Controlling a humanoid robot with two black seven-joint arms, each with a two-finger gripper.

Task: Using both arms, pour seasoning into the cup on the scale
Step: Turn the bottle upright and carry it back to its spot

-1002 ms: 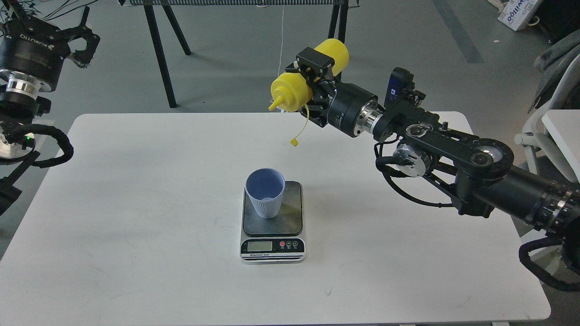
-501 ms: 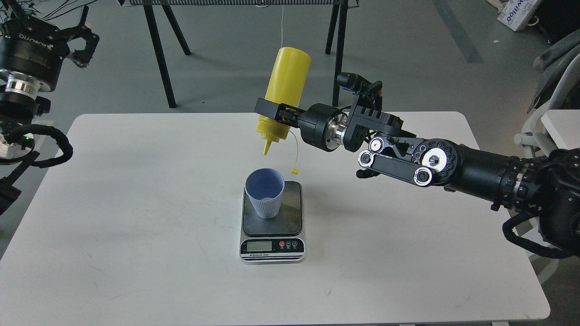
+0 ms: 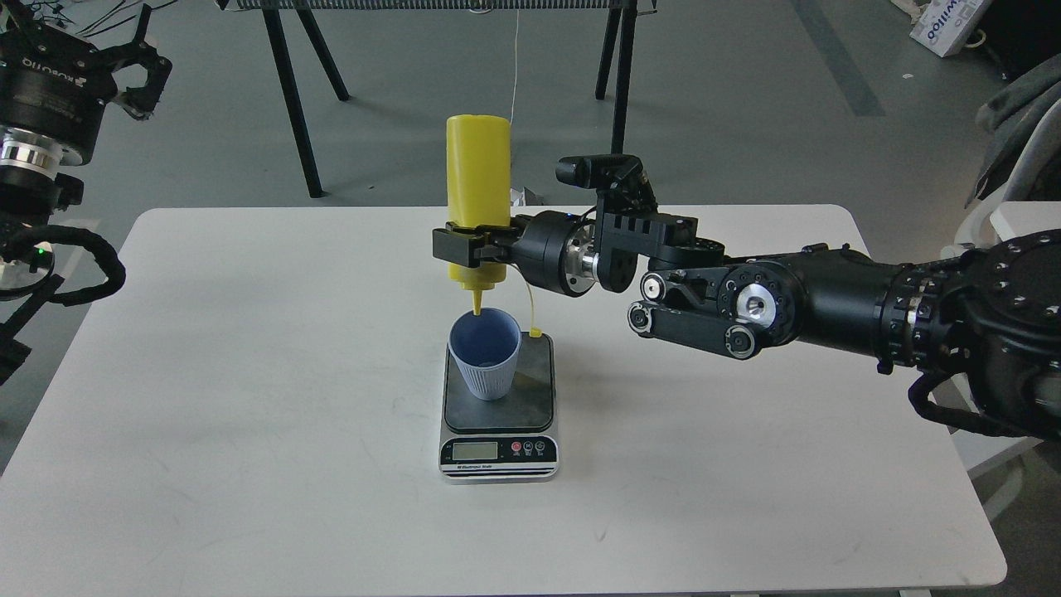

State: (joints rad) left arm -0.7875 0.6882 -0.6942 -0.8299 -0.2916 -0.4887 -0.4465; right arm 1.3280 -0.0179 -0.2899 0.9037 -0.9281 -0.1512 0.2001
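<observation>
The yellow seasoning bottle [image 3: 478, 182] is held upside down and upright, its nozzle tip just above the rim of the light blue-grey ribbed cup [image 3: 486, 352]. Its tethered cap hangs beside the cup. My right gripper [image 3: 464, 247] is shut on the bottle near its nozzle end. The cup stands on the dark platform of the scale [image 3: 530, 390], whose silver display strip faces me. My left gripper [image 3: 141, 70] is open and empty, raised at the far left, off the table.
The white table [image 3: 249, 398] carries only the scale and cup. Black stand legs [image 3: 290, 91] rise behind the table's far edge. A white chair [image 3: 995, 224] stands at the right.
My right arm has swung left and down, turning the bottle from sideways to fully inverted, and brought its nozzle over the cup. The left arm has shifted slightly left.
</observation>
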